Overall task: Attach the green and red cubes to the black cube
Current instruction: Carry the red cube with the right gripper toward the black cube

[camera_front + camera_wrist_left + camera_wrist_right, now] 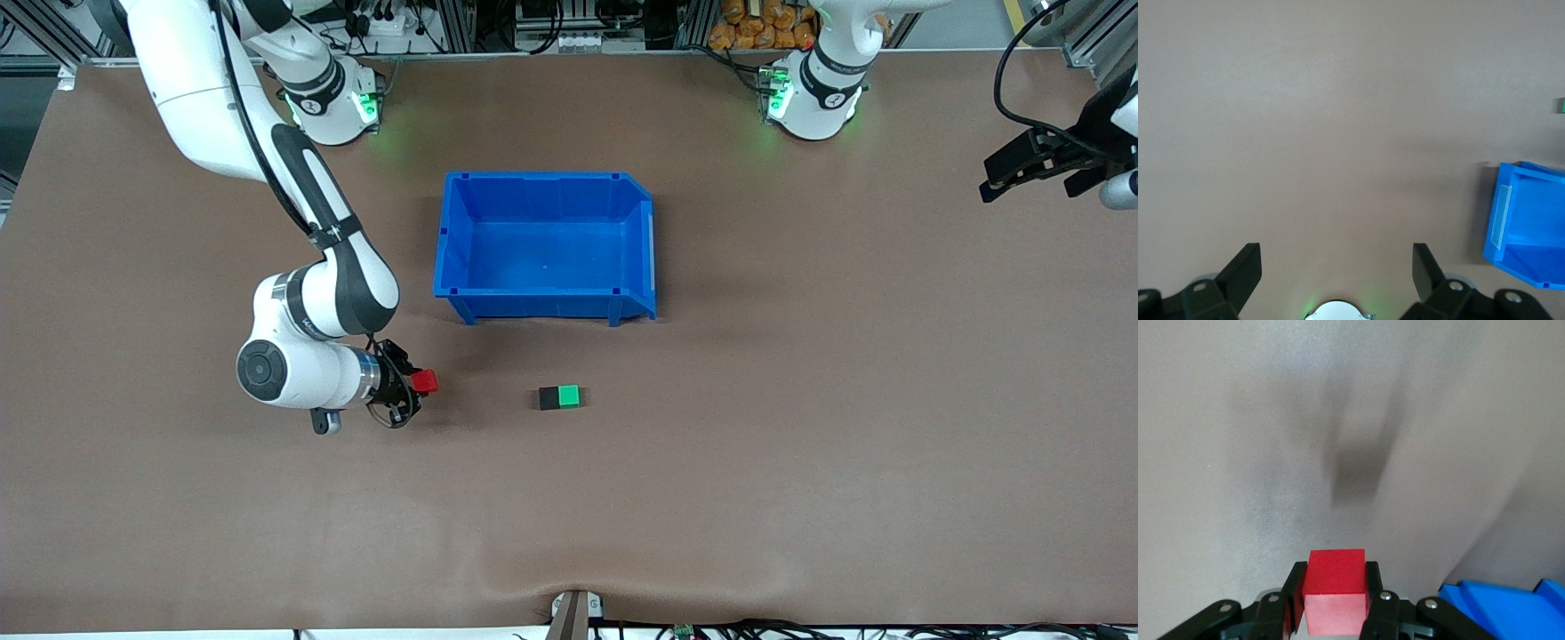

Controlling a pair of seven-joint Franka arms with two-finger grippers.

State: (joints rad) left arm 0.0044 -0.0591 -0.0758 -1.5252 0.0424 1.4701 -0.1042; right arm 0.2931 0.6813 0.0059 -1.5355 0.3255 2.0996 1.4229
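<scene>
the black cube (549, 398) sits on the tabletop (800, 444) touching the green cube (569, 396), the green one on the side toward the left arm's end, the pair nearer the front camera than the blue bin (544, 244). whether the two are actually joined or only pressed side by side cannot be told from above. the red cube (425, 381) is off the tabletop, clamped between the fingers of the right gripper (418, 388) over the bare surface toward the right arm's end, well apart from the black-and-green pair; in the right wrist view the red cube (1335, 590) hides most of the fingers (1373, 587) (only their dark edges show beside it), and a soft blurred shadow lies on the surface under it. a corner of the bin is cut off at that view's edge. the left gripper (1022, 169) waits with its fingers (1245, 267) spread wide and nothing between them, up over the left arm's end of the tabletop near its edge, partly cut off in the front view. the left wrist view catches part of the blue bin and only a sliver of green at its border, too small to make out. the bin is empty, and open brown surface lies between the red cube and the pair.
</scene>
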